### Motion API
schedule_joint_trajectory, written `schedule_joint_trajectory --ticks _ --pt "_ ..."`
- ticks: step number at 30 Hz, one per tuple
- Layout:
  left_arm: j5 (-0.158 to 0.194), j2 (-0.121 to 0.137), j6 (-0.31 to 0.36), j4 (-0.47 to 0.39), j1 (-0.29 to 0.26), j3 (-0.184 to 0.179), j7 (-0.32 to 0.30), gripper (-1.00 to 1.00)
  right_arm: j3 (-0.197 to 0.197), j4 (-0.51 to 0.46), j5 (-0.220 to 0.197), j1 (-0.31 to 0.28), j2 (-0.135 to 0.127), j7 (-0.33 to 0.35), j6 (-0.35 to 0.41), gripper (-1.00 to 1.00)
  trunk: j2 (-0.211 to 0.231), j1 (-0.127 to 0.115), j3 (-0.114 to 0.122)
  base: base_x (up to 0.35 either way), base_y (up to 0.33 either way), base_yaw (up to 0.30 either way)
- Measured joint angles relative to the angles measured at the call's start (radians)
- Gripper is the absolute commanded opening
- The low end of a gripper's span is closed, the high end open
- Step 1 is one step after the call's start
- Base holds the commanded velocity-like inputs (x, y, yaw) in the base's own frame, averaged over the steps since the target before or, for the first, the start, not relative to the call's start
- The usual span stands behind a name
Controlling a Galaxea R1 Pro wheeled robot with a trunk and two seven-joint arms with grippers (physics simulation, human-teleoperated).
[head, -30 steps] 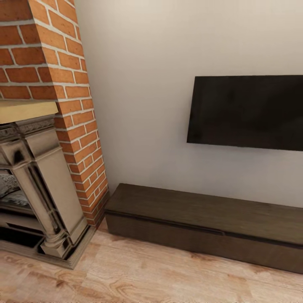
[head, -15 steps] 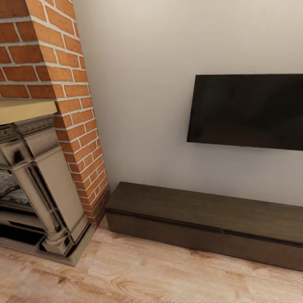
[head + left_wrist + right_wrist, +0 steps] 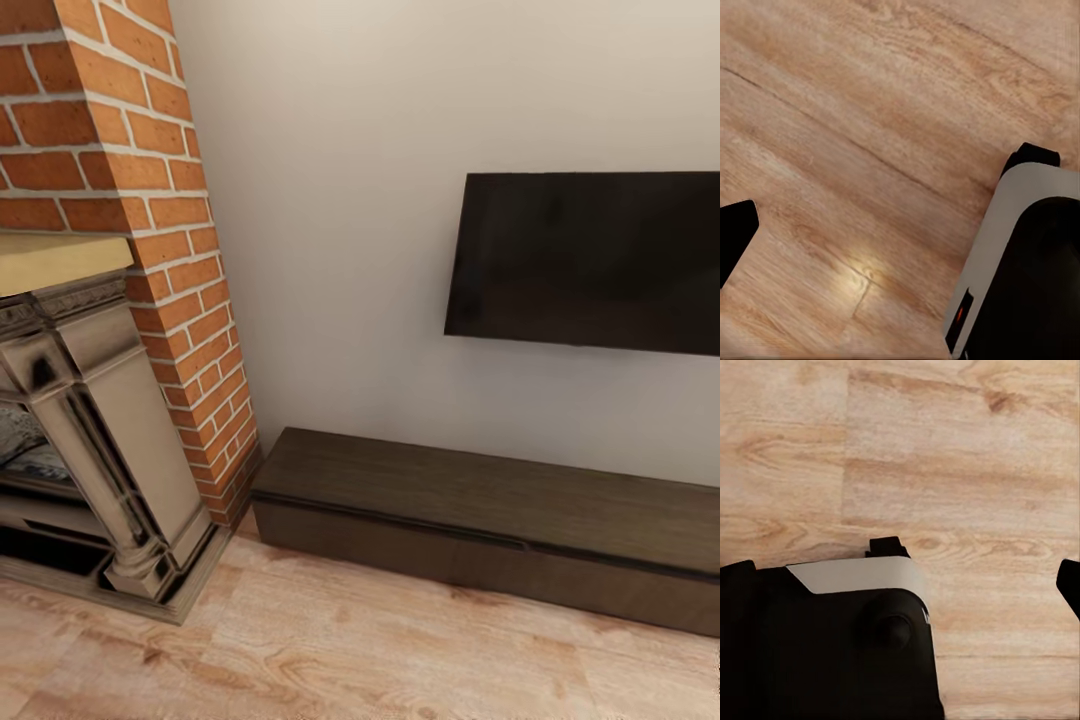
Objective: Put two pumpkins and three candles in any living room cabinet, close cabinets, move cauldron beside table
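The cabinet [image 3: 480, 515] is the long, low dark brown unit against the white wall, right of the brick chimney; its flat fronts sit flush and shut. Its right end runs out of the head view. No pumpkins, candles, cauldron or table are in view. In the left wrist view, one dark fingertip [image 3: 733, 241] of my left gripper [image 3: 896, 244] sits at the picture's edge over bare floor, with nothing between the fingers. In the right wrist view, a dark fingertip [image 3: 1070, 585] of my right gripper [image 3: 904, 585] is likewise at the edge, holding nothing.
A stone fireplace [image 3: 95, 450] under a red brick chimney [image 3: 130, 160] stands left of the cabinet. A black TV [image 3: 590, 262] hangs on the wall above it. Light wood floor [image 3: 350, 650] lies in front. My own white and black base [image 3: 1027, 262] shows in both wrist views.
The whole head picture has shifted slightly: the fireplace slides left and the cabinet sits a little higher, so the camera has moved. Nothing in the room has moved.
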Motion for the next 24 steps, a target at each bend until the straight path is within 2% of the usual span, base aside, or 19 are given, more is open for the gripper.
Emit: schedule_joint_trajectory --ticks 11,18,24 --pt "-0.001 -0.008 0.000 0.000 0.008 -0.025 -0.011 1.00 0.000 -0.001 -0.007 0.043 0.000 0.004 -0.005 1.00 0.077 -0.042 0.017 0.000 0.000 0.000" --pt "-0.002 -0.016 0.000 0.000 0.008 -0.034 -0.012 1.00 0.000 -0.001 -0.008 0.049 0.000 0.004 -0.009 1.00 0.126 -0.069 0.029 0.000 0.000 0.000" --pt "-0.002 -0.035 0.000 0.000 0.008 -0.060 -0.012 1.00 0.000 -0.001 -0.007 0.050 0.000 0.004 -0.012 1.00 0.126 -0.069 0.027 0.000 0.000 0.000"
